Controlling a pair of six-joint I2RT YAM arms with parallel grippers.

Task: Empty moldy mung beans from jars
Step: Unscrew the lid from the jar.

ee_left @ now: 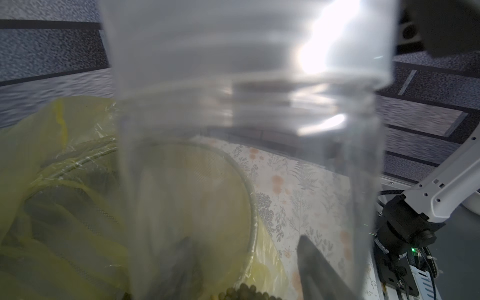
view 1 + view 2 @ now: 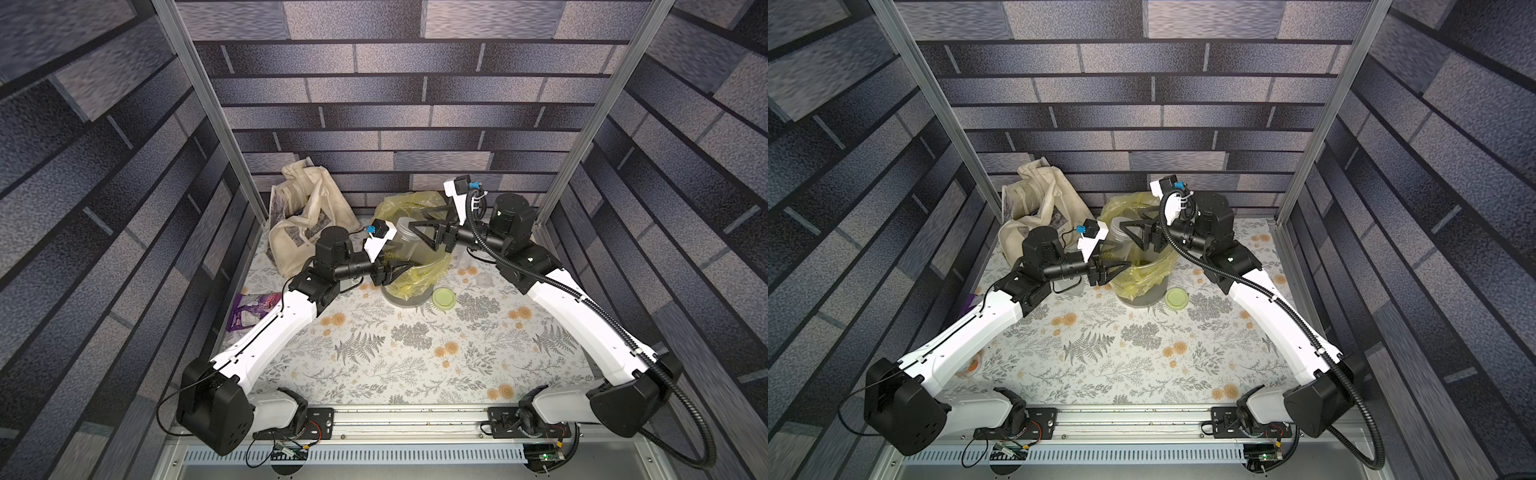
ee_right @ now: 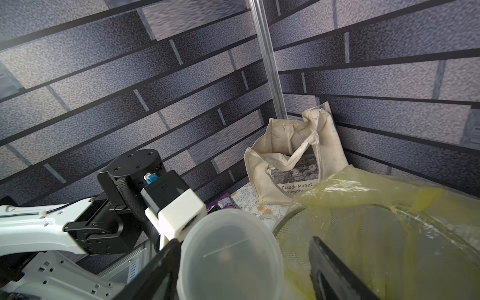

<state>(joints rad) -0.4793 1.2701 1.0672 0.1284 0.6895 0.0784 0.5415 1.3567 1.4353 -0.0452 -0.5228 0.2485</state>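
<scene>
Jar (image 2: 405, 241), the wide clear one, hangs over the bin (image 2: 409, 299), above its near rim. The left hand (image 2: 405, 268) is clamped across its lower end. Its long axis runs steeply upward from those fingers, ribbed neck uppermost. That end points at the right hand (image 2: 417, 220), whose jaws stand apart around it without squeezing. Mung beans (image 1: 244, 292) show low by the left hand; whether in jar or bin liner I cannot tell. A lime lid (image 2: 444, 298) lies on the table (image 2: 395, 353) just beside the bin.

Clear jar (image 1: 246, 117) betw tool fingers (image 1: 319, 272); yellow-bagged bin (image 1: 65, 202) behind; few beans (image 1: 246, 292) visible.
</scene>
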